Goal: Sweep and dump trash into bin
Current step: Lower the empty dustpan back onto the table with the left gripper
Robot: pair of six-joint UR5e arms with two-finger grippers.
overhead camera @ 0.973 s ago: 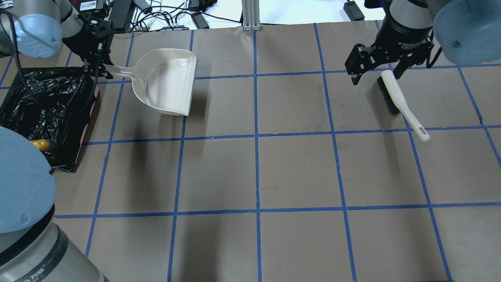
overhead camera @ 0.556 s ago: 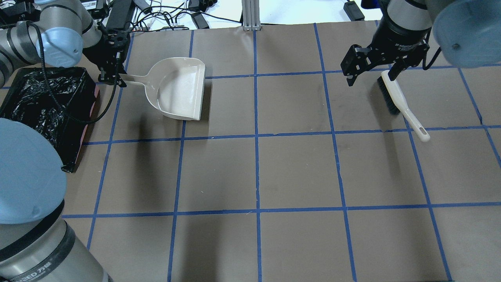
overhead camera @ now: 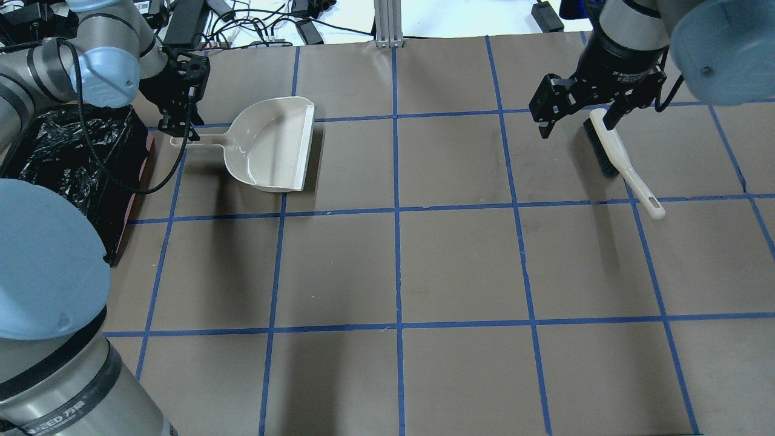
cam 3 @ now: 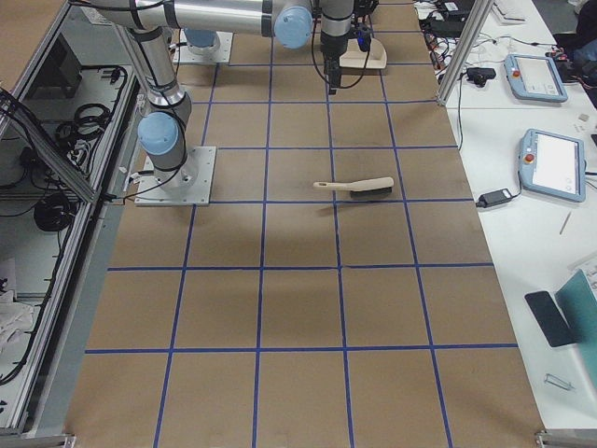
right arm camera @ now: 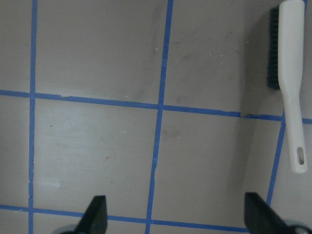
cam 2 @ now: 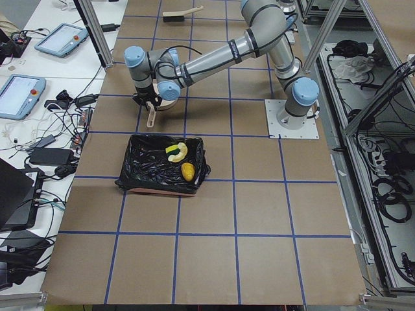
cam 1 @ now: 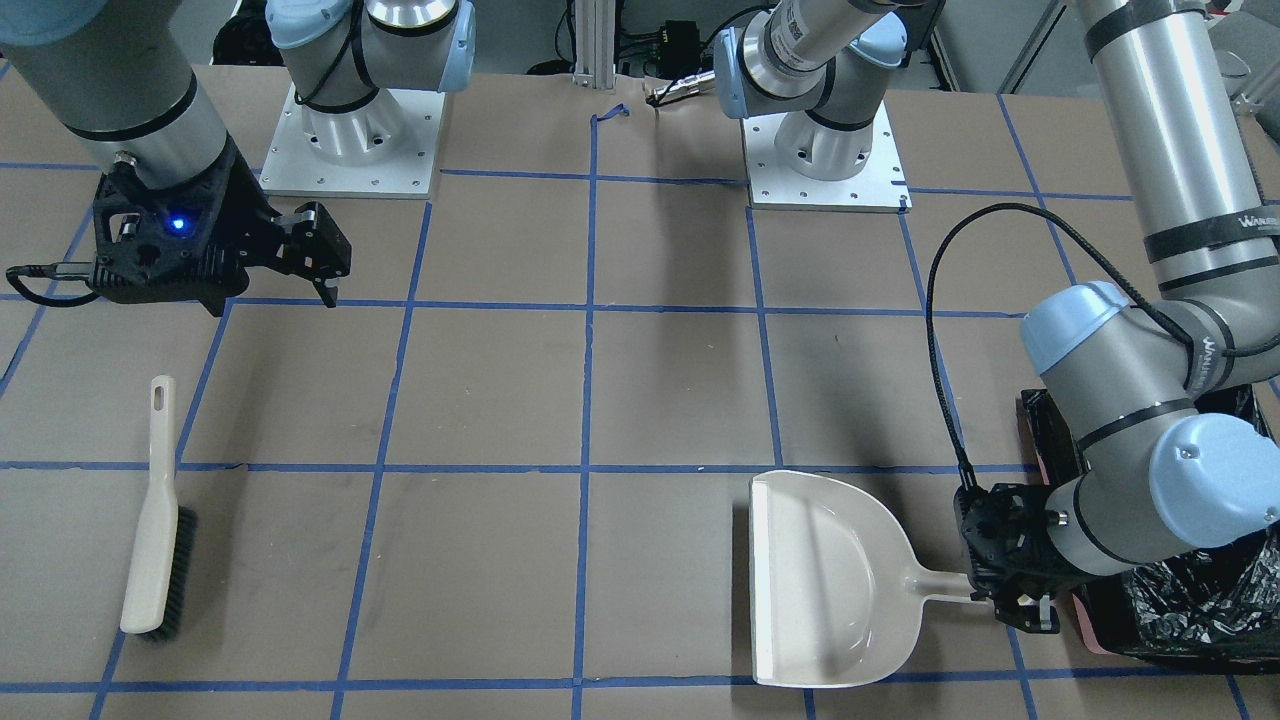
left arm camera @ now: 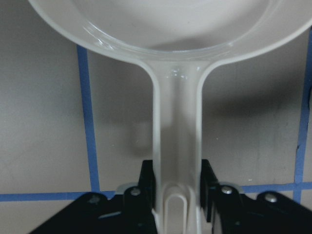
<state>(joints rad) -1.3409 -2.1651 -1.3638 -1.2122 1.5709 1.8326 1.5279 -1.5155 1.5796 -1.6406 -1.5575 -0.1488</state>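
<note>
Trash — three pieces, all inside the bin (cam 2: 144,167): golden-brown lump (cam 2: 187,171), pale yellow crescent slice (cam 2: 181,153) and small yellow-green wedge (cam 2: 172,148). The crescent and wedge lie close together; the lump sits just beside them, nearer the bin's rim.

Bin: rectangular, lined with crinkly black plastic, pink edge at the base, standing at the table's left end.

Dustpan (overhead camera: 272,145): beige, empty, level and low at the table, just beside the bin, mouth facing the table's middle.

Left gripper (overhead camera: 181,130): fingers starting to open around the end of the dustpan's handle — the wrist view shows them on both sides.

Right gripper (overhead camera: 575,115): jaws wide apart, holding nothing, raised above the table's right half.

Brush (overhead camera: 611,151): beige handle, dark bristles, lying flat on the table near the right gripper, not touched by it.

Table (overhead camera: 460,260): brown covering, blue tape grid.
</note>
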